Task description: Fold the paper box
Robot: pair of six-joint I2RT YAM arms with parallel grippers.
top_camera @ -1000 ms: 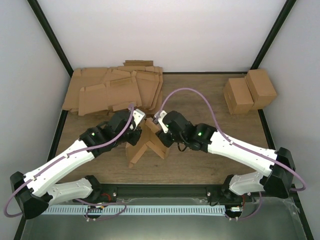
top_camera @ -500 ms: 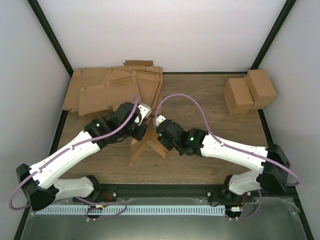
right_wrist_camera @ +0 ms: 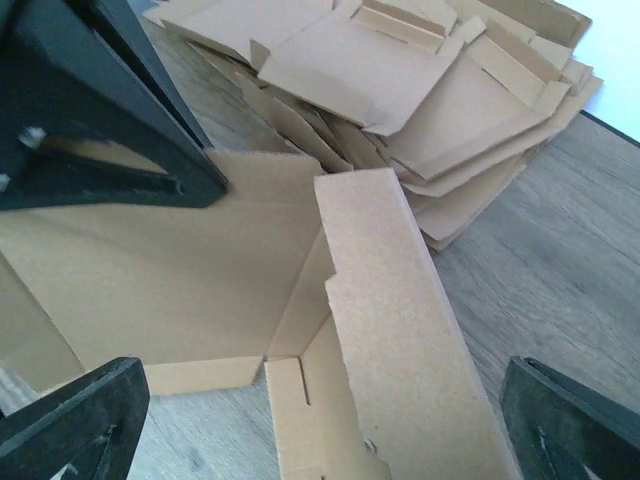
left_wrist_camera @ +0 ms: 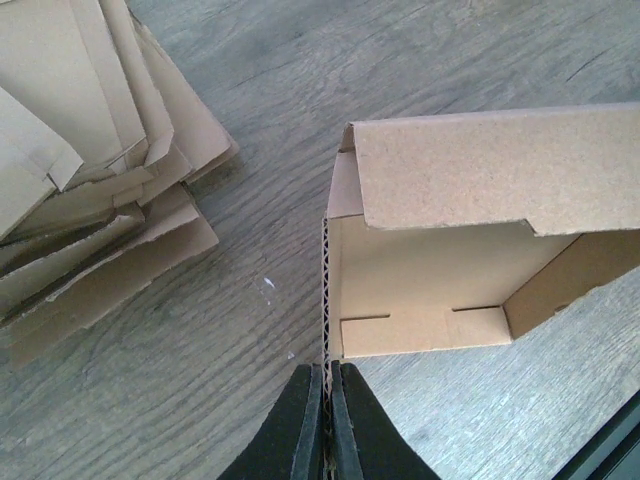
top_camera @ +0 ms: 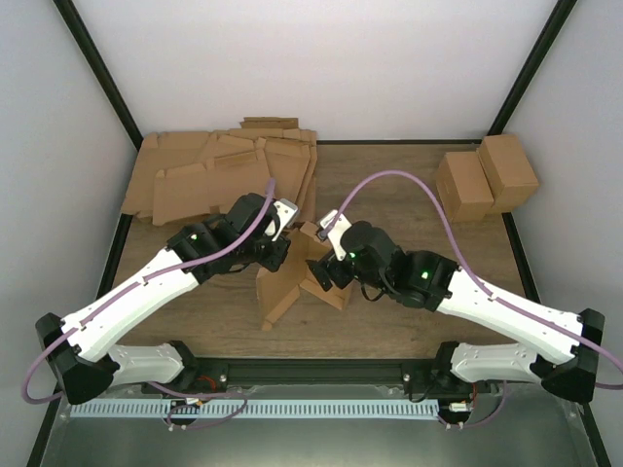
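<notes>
my left gripper (left_wrist_camera: 322, 425) pinches the upright wall edge of the paper box (left_wrist_camera: 440, 180), which spreads ahead and right of it. my right gripper (right_wrist_camera: 320, 420) gapes wide, empty, with the box's long side wall running straight ahead between its fingers (right_wrist_camera: 70, 425).

Brown paper box (top_camera: 275, 292), half folded, side walls standing up, top open, middle of the worktop (top_camera: 389, 326)

cardboard sheets (top_camera: 224, 175) blocking far left, two cartons (top_camera: 465, 187) far right, open table (top_camera: 384, 158) between
</notes>
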